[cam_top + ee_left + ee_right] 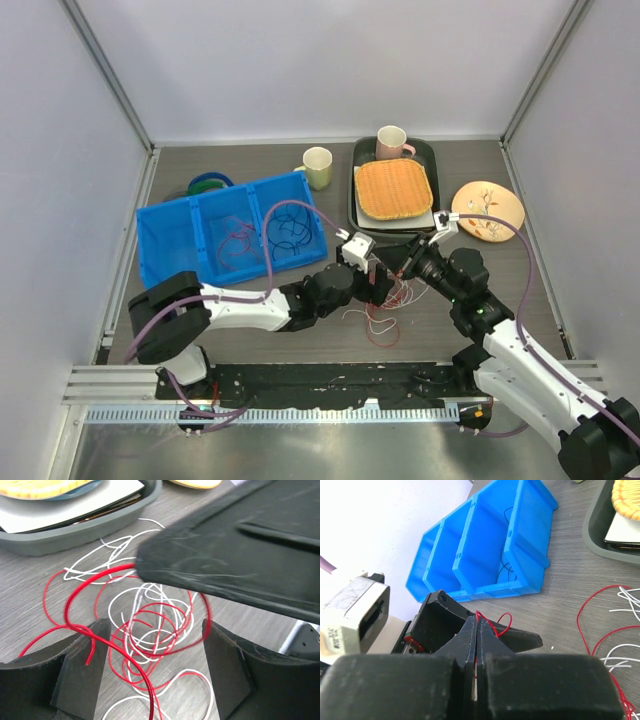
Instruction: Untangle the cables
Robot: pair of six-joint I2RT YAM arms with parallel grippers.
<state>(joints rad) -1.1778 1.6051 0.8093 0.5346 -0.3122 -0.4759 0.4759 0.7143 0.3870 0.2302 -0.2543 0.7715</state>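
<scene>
A tangle of red and white cables (385, 310) lies on the table in front of the two arms. My left gripper (155, 627) hangs open just above the cables (150, 635), its fingers (85, 665) standing either side of the knot without touching it. My right gripper (477, 622) is shut on a red cable (501, 621), which loops out of its tips. In the left wrist view the right gripper's finger (230, 565) crosses overhead, and a red strand (95, 580) rises to its tip. From above, both grippers (378, 288) (402, 270) meet over the tangle.
A blue three-part bin (165, 240) at the left holds a red cable (235, 245) and a dark cable (290, 230). Behind it lies a green-and-blue coil (205, 183). A grey tray (358, 205) with a woven mat, two mugs (317, 167) (392, 143) and a plate (488, 210) stand at the back right.
</scene>
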